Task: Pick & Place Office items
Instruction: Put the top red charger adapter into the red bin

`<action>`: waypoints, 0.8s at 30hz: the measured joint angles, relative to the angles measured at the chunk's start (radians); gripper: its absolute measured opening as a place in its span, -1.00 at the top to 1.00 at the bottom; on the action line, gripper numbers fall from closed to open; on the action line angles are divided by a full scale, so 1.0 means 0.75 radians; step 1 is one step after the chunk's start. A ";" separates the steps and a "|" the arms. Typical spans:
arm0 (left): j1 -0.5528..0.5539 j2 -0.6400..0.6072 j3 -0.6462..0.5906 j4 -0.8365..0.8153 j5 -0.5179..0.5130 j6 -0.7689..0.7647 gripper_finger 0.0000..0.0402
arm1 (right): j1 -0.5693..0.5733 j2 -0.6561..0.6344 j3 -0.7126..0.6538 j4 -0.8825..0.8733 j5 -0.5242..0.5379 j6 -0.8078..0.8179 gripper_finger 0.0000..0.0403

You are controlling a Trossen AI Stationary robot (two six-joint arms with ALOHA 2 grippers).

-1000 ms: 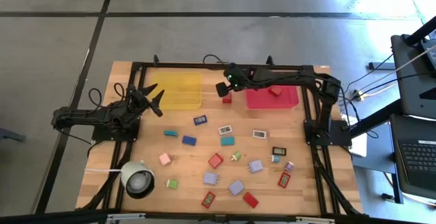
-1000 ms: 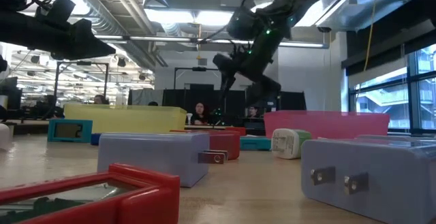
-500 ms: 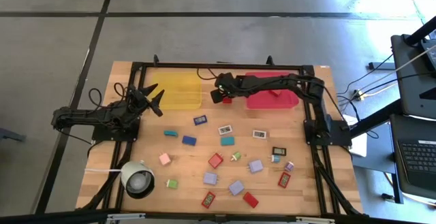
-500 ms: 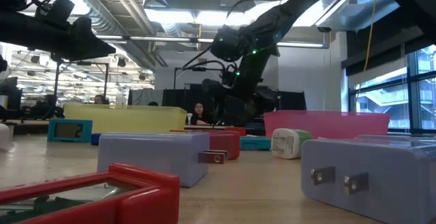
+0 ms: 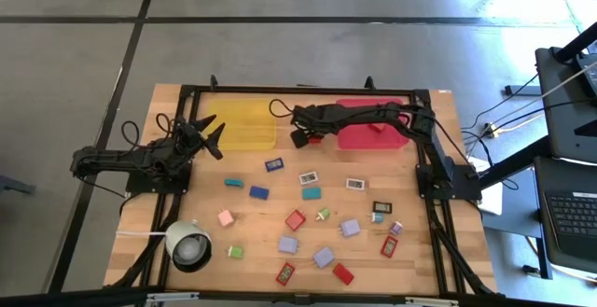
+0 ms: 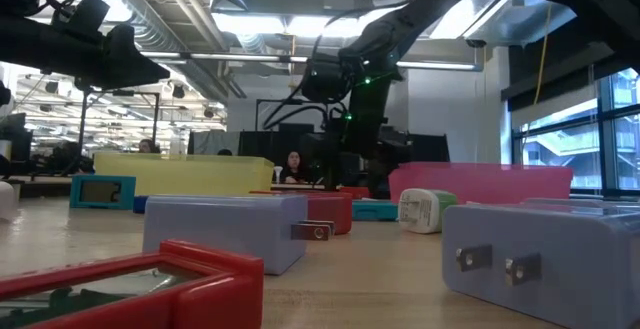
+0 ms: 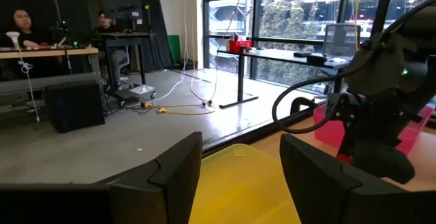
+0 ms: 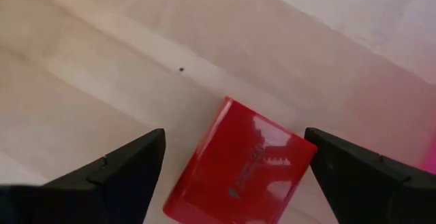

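Red block: flat, glossy, rectangular with rounded corners and an embossed mark on top — lying tilted on the pale wood-grain desk.
Right gripper: low over the block between the two trays; its dark fingers spread wide, one on each side of the block, not touching it.
Items: small flat blocks in red, lilac, blue, teal, pink and green, scattered over the desk's near half.
Pink tray: rectangular, with raised sides, just beside the block.
Yellow tray: translucent, smooth.
Left gripper: beside the yellow tray — fingers spread, holding nothing.
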 joint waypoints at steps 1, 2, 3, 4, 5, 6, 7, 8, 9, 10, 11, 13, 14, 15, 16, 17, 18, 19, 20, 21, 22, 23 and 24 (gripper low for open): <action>0.000 0.000 0.000 0.000 0.000 0.000 0.02 | 0.002 0.000 0.000 0.000 -0.001 -0.018 -0.73; 0.000 0.000 0.000 0.000 0.000 0.000 0.02 | 0.004 0.000 0.000 0.000 -0.004 -0.037 -0.71; 0.000 0.000 0.000 0.000 0.000 0.000 0.02 | 0.007 0.000 0.000 0.000 -0.005 -0.053 -0.69; 0.000 0.000 0.000 0.000 0.000 0.000 0.02 | 0.010 0.000 0.000 0.000 -0.005 -0.076 -0.65; 0.000 0.000 0.000 0.000 0.000 0.000 0.02 | 0.012 0.000 0.000 0.001 -0.004 -0.092 -0.61; 0.000 0.000 0.000 0.000 0.000 0.000 0.02 | 0.013 0.000 0.000 0.000 -0.005 -0.112 -0.57; 0.000 0.000 0.000 0.000 0.000 0.000 0.02 | 0.013 0.000 0.000 0.000 -0.005 -0.131 -0.52; 0.000 0.000 0.000 0.000 0.000 0.000 0.02 | 0.013 0.000 0.000 0.001 -0.005 -0.148 -0.46; 0.000 0.000 0.000 0.000 0.000 0.000 0.02 | 0.013 0.000 0.000 0.000 -0.005 -0.162 -0.41; 0.000 0.000 0.000 0.000 0.000 0.000 0.02 | 0.013 0.000 0.000 0.000 -0.005 -0.177 -0.35; 0.000 0.000 0.000 0.000 0.000 0.001 0.02 | 0.013 0.000 0.000 0.000 -0.005 -0.190 -0.29; 0.000 0.000 0.000 0.000 0.000 0.000 0.02 | 0.013 0.000 0.000 0.002 -0.004 -0.224 -0.17; 0.000 0.000 0.000 0.000 0.000 0.001 0.02 | 0.013 -0.001 0.000 0.002 -0.004 -0.246 -0.12; 0.000 0.000 0.000 0.000 0.000 0.001 0.02 | 0.013 -0.001 0.000 0.004 -0.004 -0.261 -0.09; 0.000 0.000 0.000 0.000 0.000 0.000 0.02 | 0.013 -0.001 0.000 0.004 -0.004 -0.278 -0.09; 0.000 0.000 0.000 0.000 0.000 0.001 0.02 | 0.014 -0.001 0.000 0.004 -0.004 -0.290 -0.09; 0.000 0.000 0.000 0.000 0.000 0.001 0.02 | 0.016 -0.002 0.000 0.003 -0.004 -0.303 -0.09; 0.000 0.000 0.000 0.000 0.000 0.001 0.02 | 0.018 -0.006 0.000 0.001 -0.004 -0.323 -0.09; -0.001 0.000 0.000 0.000 -0.001 0.000 0.02 | 0.022 -0.013 0.000 -0.006 -0.003 -0.346 -0.09; 0.000 0.000 0.000 0.000 0.000 0.001 0.02 | 0.027 -0.022 -0.001 -0.005 -0.002 -0.369 -0.10; 0.000 0.000 0.000 0.000 -0.001 0.001 0.02 | 0.031 -0.037 -0.001 -0.002 0.000 -0.392 -0.12; 0.000 0.000 0.000 0.000 -0.001 0.000 0.02 | 0.037 -0.056 -0.002 -0.005 0.004 -0.411 -0.14; 0.000 0.000 0.000 0.000 -0.001 0.001 0.02 | 0.042 -0.078 -0.002 -0.003 0.017 -0.429 -0.15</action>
